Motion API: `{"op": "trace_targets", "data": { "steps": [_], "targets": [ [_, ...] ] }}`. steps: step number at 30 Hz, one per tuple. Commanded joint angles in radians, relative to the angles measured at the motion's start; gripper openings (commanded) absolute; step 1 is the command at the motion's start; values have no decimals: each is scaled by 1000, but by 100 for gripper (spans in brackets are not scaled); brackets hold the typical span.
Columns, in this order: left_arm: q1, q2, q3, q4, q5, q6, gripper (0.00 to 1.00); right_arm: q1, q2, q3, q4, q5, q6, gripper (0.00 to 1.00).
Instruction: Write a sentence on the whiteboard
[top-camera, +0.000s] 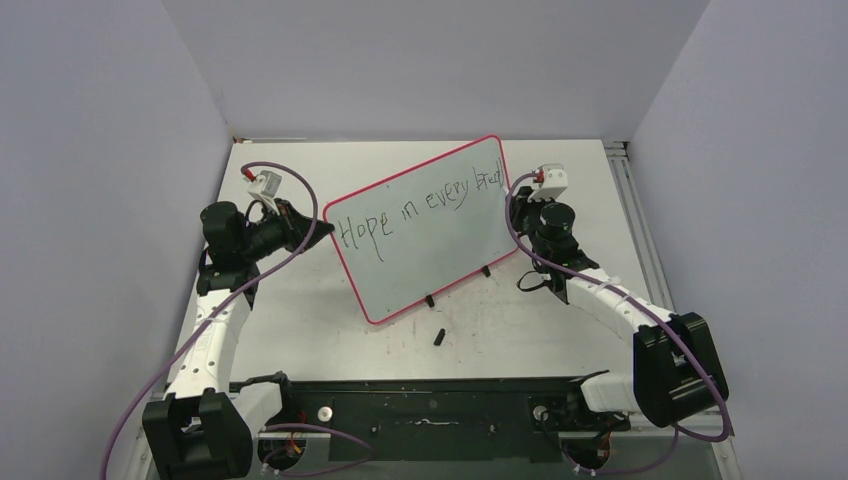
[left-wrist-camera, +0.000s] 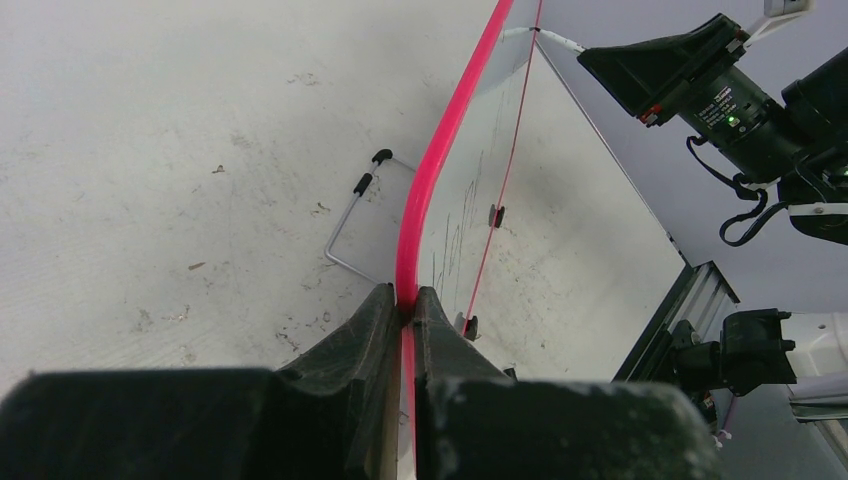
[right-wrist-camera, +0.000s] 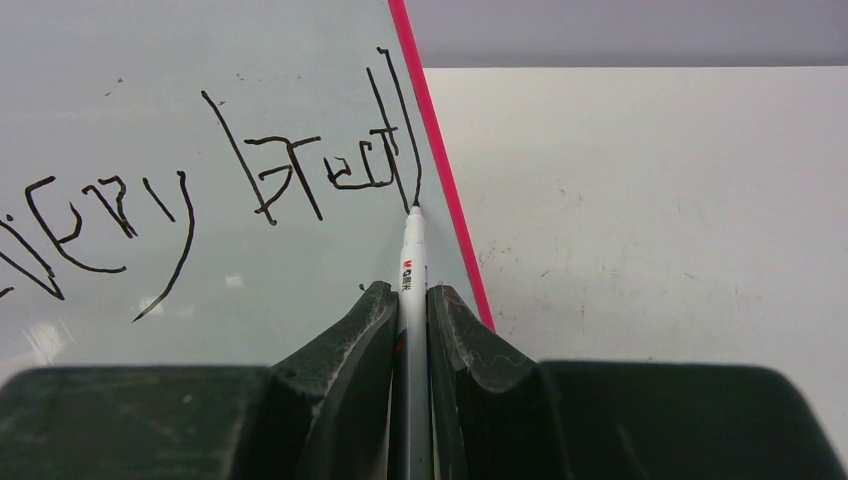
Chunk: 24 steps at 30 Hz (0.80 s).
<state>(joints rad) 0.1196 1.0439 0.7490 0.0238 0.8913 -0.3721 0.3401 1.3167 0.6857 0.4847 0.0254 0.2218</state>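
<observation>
Small black piece lying on scuffed white table, pale walls around

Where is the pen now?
Right wrist view: the pen is clamped in the right gripper's jaws, tip on the whiteboard beside its red rim, at the sentence's end.

The whiteboard has a pale, smooth, glossy face that catches soft reflections. Its red-pink rim looks like smooth plastic. The sentence is thin, matt black ink. The table is matt white, scuffed and speckled with dirt. Both the left gripper and the right gripper have fingers of black, matt, faintly ridged plastic. The pen has a smooth white plastic barrel. The wire stand is bare bright metal with black caps. The rail at the far right is perhaps brushed aluminium, but it shows too small to be sure.
</observation>
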Motion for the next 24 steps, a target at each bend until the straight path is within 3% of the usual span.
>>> {"op": "trace_targets", "data": {
  "steps": [1, 24],
  "targets": [
    [0, -3, 29, -5, -3, 15, 0, 0, -20, 19, 34, -3, 8, 5],
    [-1, -2, 30, -8, -5, 18, 0, -4, 52, 109, 77, 28, -31, 5]
  ]
}}
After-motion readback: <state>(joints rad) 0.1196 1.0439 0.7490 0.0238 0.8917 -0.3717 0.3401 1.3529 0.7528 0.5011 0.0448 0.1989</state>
